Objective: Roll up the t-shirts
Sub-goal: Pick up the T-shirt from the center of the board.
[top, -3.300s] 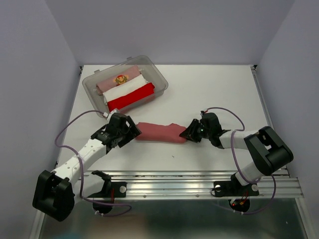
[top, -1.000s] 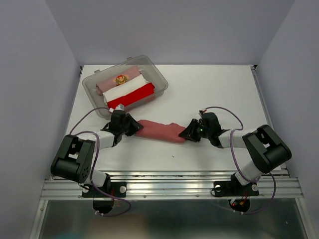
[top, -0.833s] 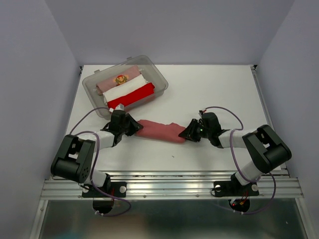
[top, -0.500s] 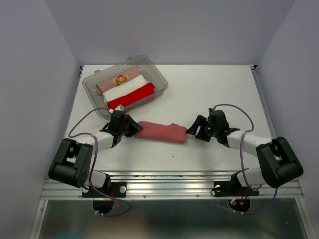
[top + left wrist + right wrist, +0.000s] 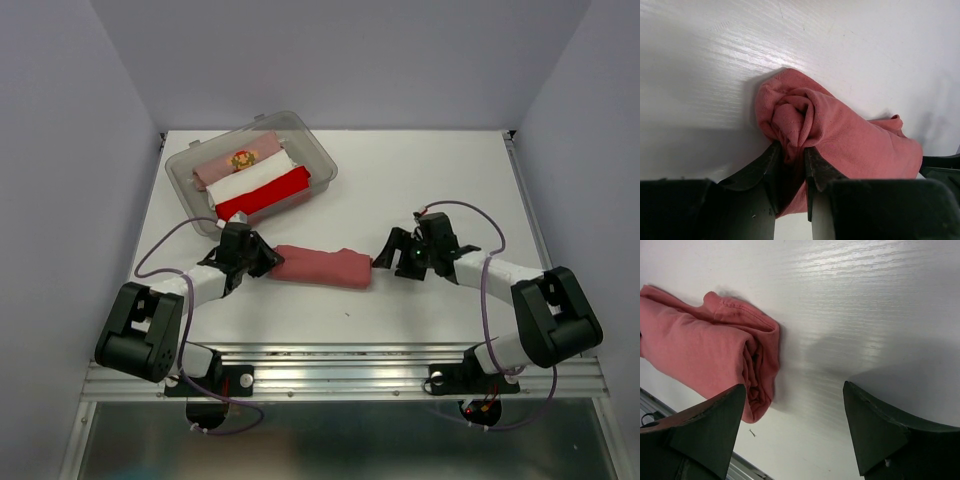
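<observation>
A muted brick-red t-shirt (image 5: 320,265) lies rolled into a long bundle across the middle of the table. My left gripper (image 5: 266,258) is shut on its left end; the left wrist view shows cloth (image 5: 840,135) pinched between the two fingers (image 5: 771,160). At the bundle's right end my right gripper (image 5: 385,258) stands wide open, a little clear of the cloth. The right wrist view shows the rolled end (image 5: 740,365) ahead of the left finger (image 5: 715,425). Three rolled t-shirts, pale pink (image 5: 232,163), white (image 5: 248,180) and bright red (image 5: 262,196), lie in the tub.
The clear plastic tub (image 5: 312,152) stands at the back left of the white table (image 5: 430,180). A metal rail (image 5: 350,372) runs along the near edge. Purple cables loop off both arms.
My right gripper has opened, let go of the roll's right end and drawn back to the right. The left gripper came down and closed on the left end. The roll has stayed in place.
</observation>
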You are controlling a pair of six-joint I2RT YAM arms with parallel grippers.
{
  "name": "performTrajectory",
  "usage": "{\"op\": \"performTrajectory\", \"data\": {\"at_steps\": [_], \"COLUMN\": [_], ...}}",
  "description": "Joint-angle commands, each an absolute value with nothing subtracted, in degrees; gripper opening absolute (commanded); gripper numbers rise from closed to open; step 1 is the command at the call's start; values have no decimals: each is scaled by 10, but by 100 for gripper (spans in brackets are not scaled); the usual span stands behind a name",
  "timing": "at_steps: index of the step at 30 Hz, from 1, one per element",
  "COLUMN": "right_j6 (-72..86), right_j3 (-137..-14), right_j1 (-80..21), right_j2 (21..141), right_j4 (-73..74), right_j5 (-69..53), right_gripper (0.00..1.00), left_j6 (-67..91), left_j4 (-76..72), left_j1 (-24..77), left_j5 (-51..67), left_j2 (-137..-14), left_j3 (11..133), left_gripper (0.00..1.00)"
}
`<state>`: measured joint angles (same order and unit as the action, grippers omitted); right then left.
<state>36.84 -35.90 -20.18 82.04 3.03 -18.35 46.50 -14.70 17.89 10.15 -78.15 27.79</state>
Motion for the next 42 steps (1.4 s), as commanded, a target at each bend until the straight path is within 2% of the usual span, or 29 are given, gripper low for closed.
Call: {"op": "performTrajectory", "data": {"at_steps": [1,7,9,18,27,31,34,36,40,42], "right_j6": [352,395,398,403,423,436,443,447,446,442], "right_j3": [-369,-331,-344,-373,-372,-360,-355,-349,-335,-330], "right_j1": [-215,-227,-227,-238,-256,-256,-256,-261,-261,-261], "right_j2": [825,805,817,901,954,954,951,947,933,927], "right_j4": [20,-88,-78,-77,-88,-101,-104,-104,-95,-84], "right_j5": [-204,-223,-221,-221,-207,-207,-208,-208,-193,-170], "right_gripper": [85,94,95,92,82,69,64,65,81,85], "left_j6": [445,441,440,439,439,440,440,440,441,442], "left_j4": [-129,-127,-127,-128,-126,-125,-124,-123,-121,-120], "left_j1": [179,179,179,179,179,179,179,179,179,178], "left_j5": [98,103,104,105,104,102,101,101,99,97], "left_j2": [-778,-789,-794,-805,-804,-803,-804,-804,-800,-796], "left_j3": [293,299,300,305,303,301,301,300,298,296], "left_gripper": [0,0,0,0,0,0,0,0,0,0]}}
